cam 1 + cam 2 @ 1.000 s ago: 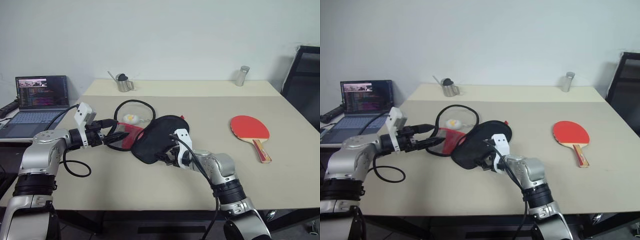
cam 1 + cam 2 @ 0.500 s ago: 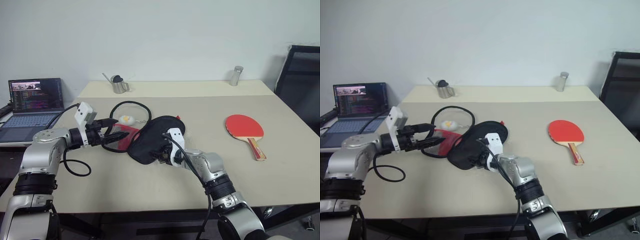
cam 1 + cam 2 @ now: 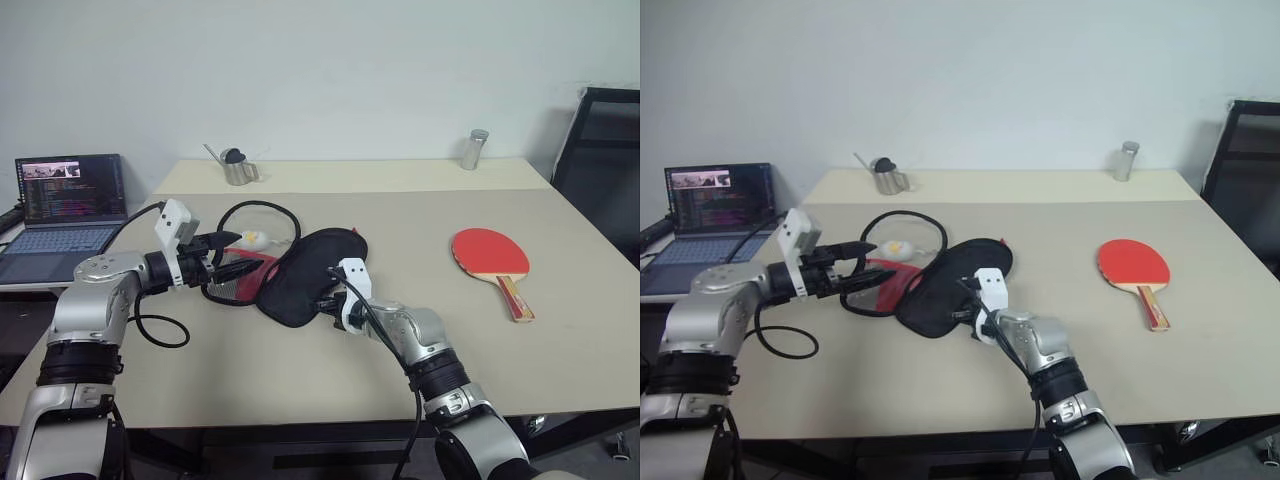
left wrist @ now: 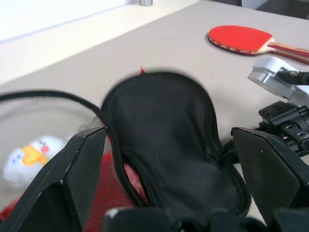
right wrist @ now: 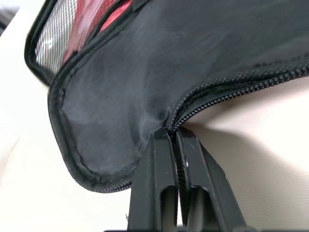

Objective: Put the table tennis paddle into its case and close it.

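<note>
Between the earlier frames and now, the right gripper (image 5: 177,145) went from spread to pressed together; its fingers (image 5: 157,179) pinched the zipper edge of the case (image 3: 305,275) at the case's near end. Apart from that closing, both hands kept roughly their places.

The left gripper (image 3: 232,258) had its fingers spread wide, pointing at the left side of the case, where the red lining showed beside the black rim of the case's open mesh half. Those fingers were not touching the fabric.

The case lay near the middle of the table (image 3: 400,200), black side up, partly open. The paddle (image 3: 492,255) lay flat well apart to the right, red face up, handle toward the near edge.

Handling judgement: the case looked soft and limp, so it would fold or drag rather than hold a shape; the zipper hem appeared the firmest place to grip. The paddle looked stiff and light, its rubber face likely grippy; the wooden handle seemed the best hold.
</note>
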Robot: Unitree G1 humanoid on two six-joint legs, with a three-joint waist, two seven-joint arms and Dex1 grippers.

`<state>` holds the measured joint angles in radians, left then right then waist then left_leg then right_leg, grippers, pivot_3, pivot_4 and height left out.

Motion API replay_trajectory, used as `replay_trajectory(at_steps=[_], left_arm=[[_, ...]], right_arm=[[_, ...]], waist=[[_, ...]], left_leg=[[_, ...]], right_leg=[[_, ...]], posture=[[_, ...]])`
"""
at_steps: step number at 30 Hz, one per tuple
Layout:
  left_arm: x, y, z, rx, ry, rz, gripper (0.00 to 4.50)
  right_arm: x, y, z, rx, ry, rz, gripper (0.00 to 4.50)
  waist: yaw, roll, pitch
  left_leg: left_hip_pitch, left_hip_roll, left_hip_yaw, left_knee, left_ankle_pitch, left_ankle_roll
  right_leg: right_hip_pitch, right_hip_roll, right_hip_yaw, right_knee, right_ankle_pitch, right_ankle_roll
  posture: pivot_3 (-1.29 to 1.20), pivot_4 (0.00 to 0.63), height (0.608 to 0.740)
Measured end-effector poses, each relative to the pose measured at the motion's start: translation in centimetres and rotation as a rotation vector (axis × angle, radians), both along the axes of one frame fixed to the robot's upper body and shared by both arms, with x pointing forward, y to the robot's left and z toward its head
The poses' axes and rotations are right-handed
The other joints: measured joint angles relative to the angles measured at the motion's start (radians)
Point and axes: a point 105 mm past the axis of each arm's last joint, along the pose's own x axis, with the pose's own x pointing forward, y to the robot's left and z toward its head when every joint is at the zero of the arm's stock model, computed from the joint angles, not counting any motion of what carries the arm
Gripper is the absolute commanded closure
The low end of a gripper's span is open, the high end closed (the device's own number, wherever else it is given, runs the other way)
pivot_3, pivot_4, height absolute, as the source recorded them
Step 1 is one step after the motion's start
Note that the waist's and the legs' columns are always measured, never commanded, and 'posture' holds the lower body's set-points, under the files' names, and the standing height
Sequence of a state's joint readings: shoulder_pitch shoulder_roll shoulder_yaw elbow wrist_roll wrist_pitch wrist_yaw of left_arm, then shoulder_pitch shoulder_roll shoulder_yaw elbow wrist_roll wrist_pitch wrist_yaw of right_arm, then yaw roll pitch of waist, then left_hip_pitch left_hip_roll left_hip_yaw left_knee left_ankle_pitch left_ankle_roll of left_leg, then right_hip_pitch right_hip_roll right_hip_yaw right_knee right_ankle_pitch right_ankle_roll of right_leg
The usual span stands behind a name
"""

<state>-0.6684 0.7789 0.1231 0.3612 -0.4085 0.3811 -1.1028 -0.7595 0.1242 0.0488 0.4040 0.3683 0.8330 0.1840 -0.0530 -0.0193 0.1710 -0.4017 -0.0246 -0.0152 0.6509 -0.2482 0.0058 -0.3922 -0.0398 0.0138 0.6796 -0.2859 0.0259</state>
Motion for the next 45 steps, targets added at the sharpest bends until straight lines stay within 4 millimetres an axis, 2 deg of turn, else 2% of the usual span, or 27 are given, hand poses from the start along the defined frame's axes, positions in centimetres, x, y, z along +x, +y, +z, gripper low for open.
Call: replay_trajectory(at_steps=[7,12,18,23,29,35,45], left_arm=[[0.0,-0.1,-0.1,0.006,0.001,-0.006,0.00],[-0.1,-0.9,0.0,-0.002,-0.014,-0.032,0.00],[-0.3,-2.5,0.7,0.001,-0.057,-0.079,0.00],[-0.3,-3.3,0.4,0.007,-0.050,-0.111,0.00],[-0.4,-3.8,0.2,0.006,-0.044,-0.130,0.00],[-0.4,-4.0,0.1,0.001,-0.042,-0.136,0.00],[-0.3,-4.6,0.2,0.007,-0.044,-0.157,0.00]], right_arm=[[0.5,-2.0,1.1,0.056,0.039,-0.046,4.46],[0.6,-5.4,3.0,0.013,-0.012,-0.067,4.46],[-0.5,-9.3,2.2,-0.036,0.031,-0.100,4.46],[-1.0,-11.3,3.2,-0.061,0.011,-0.115,4.46],[-1.2,-14.0,2.9,-0.102,0.043,-0.146,4.46],[-1.7,-14.8,3.2,-0.103,0.042,-0.144,4.46],[-2.9,-16.2,2.3,-0.115,0.077,-0.167,4.46]], waist=[[0.001,0.000,0.000],[0.005,0.000,0.000],[0.010,-0.001,0.000],[0.010,-0.001,0.000],[0.013,-0.001,0.000],[0.014,-0.001,0.000],[0.020,-0.001,0.000]], left_leg=[[-0.001,0.000,0.001,-0.003,0.001,-0.001],[-0.008,0.000,0.001,-0.003,0.001,-0.002],[-0.016,0.000,0.001,-0.003,0.002,-0.003],[-0.015,0.000,0.001,-0.003,0.002,-0.002],[-0.015,0.000,0.001,-0.002,0.002,-0.002],[-0.015,0.000,0.001,-0.002,0.002,-0.002],[-0.015,0.000,0.001,-0.002,0.002,-0.002]], right_leg=[[-0.003,0.000,0.000,0.000,0.000,0.000],[-0.010,0.000,0.000,0.000,0.000,0.000],[-0.017,0.000,0.001,0.000,0.000,0.000],[-0.016,0.001,0.000,0.001,0.000,0.000],[-0.016,0.001,0.000,0.001,0.000,0.000],[-0.016,0.001,0.000,0.001,0.000,0.000],[-0.016,0.001,0.000,0.001,0.000,0.000]], posture=[[0.00,0.150,0.740],[0.00,0.150,0.740],[0.00,0.150,0.740],[0.00,0.150,0.740],[0.00,0.150,0.740],[0.00,0.150,0.740],[0.00,0.150,0.740]])
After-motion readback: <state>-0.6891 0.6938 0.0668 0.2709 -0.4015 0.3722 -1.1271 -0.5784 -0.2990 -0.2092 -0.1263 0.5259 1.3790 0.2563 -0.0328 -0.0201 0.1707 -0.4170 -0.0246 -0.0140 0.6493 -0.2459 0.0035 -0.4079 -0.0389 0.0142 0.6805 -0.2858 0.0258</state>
